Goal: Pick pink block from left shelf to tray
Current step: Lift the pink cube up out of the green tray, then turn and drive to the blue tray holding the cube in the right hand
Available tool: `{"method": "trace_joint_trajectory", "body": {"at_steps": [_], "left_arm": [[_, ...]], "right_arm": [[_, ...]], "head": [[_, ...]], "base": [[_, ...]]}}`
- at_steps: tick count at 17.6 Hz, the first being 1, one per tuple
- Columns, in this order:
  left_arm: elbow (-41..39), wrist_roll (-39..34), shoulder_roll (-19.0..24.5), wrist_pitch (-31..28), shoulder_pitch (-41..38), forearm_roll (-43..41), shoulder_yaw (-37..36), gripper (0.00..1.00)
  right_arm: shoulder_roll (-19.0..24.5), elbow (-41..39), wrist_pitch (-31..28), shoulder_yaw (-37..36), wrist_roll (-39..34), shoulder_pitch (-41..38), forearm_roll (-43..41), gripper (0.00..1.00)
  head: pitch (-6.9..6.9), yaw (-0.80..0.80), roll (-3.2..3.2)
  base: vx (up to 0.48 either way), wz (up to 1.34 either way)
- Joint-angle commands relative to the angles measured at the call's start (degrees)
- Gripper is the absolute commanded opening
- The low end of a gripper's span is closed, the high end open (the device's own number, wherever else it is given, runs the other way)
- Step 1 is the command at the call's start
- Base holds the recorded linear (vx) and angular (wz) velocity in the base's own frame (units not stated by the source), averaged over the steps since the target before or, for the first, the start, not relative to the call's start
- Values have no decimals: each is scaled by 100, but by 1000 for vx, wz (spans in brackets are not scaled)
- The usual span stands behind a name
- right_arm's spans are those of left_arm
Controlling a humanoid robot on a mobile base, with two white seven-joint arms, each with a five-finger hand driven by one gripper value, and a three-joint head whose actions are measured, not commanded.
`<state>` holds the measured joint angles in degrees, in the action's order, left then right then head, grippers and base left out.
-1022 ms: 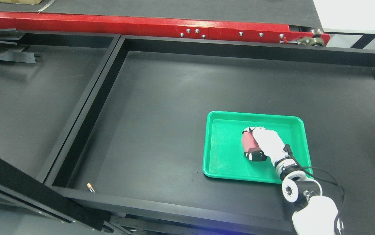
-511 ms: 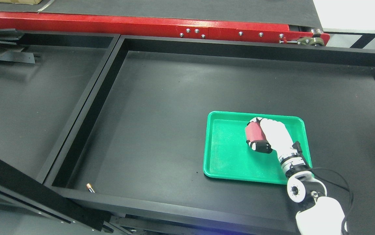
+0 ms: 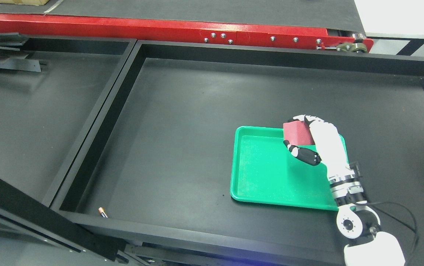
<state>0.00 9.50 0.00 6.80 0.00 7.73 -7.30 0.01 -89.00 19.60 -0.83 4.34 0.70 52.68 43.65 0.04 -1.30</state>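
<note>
The pink block (image 3: 297, 134) was held in the right hand (image 3: 313, 140), whose fingers (image 3: 304, 119) wrapped over its top while the thumb (image 3: 305, 154) sat beneath, above the middle of the green tray's far edge. Whether the block touched the tray rim could not be determined. The block appeared small, rigid and light, with flat faces and square edges; it would probably tolerate a firm grip without deforming, and opposing flat faces offered the most secure hold. The tray floor was bare and looked smooth, so a released block could slide a little. The tray rested on the matte black surface (image 3: 190, 122) of a large walled bay, bounded on the left by a black divider (image 3: 97, 118), with a second bay beyond. A small battery (image 3: 102, 212) lay near the front wall, well apart from the tray. A red rail (image 3: 123, 27) ran along the far side.
</note>
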Motion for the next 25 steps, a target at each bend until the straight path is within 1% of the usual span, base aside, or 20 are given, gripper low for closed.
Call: {"method": "trace_joint_trajectory", "body": {"at_steps": [1,6,11,18,25], "left_arm": [[-100,-1,100,-3,-115,0,0,100],[-100,-1,100,-3,-115,0,0,100],[-100,-1,100,-3,-115,0,0,100],[-100,-1,100,-3,-115,0,0,100],[-100,-1,100,-3,-115,0,0,100]], "right_arm": [[-101,-469,53,-453,102,-255,-373,2],[-101,-469,53,-392,93,-229,-364,2],[-101,-460,9,-181,40,-211,-355,2],[-101,-469,0,-172,31,-299,-364,2],[-101,-469,0,-181,40,-431,-373,2]], "head": [[0,0,0],[0,0,0],[0,0,0],[0,0,0],[0,0,0]], "base": [[-7,17],[-29,68],[-65,79],[-89,123],[-94,462]]}}
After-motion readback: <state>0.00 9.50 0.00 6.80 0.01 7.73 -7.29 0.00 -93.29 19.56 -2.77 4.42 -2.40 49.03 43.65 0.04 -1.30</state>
